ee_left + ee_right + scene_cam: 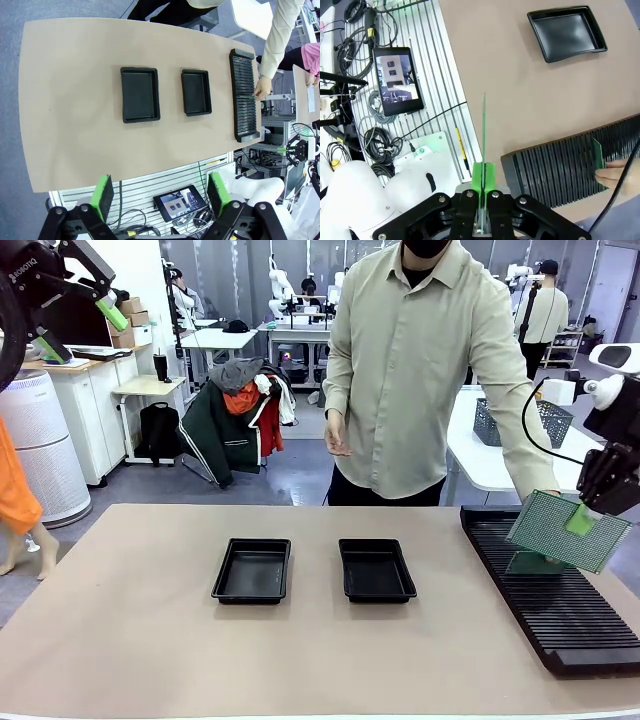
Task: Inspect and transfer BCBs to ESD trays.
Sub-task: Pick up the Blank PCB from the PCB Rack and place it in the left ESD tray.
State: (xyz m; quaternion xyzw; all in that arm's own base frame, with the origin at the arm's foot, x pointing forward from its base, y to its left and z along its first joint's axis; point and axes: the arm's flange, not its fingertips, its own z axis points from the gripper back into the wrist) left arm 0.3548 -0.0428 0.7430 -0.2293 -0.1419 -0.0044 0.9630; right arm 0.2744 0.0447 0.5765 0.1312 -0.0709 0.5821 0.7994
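Right gripper [583, 518] clamped on a BCB [548, 526] held over the slotted rack [560, 615], left gripper [80, 328] raised, jaws apart, two ESD trays [252, 571] set on the counter [130, 640]

The left half of the table [110, 630] lies bare up to the left tray [252, 570]. A clear lane runs between it and the right tray [376, 570], another between that tray and the rack [575, 625]. Both trays are empty, open from above. Over the rack's far end the right gripper [582, 518] clamps a tilted board [555, 532], and a person's hand [262, 89] with a second board [535, 562] crowds the slots beneath. The rack's near end is free. The left gripper [80, 328] hangs high, off to the left.
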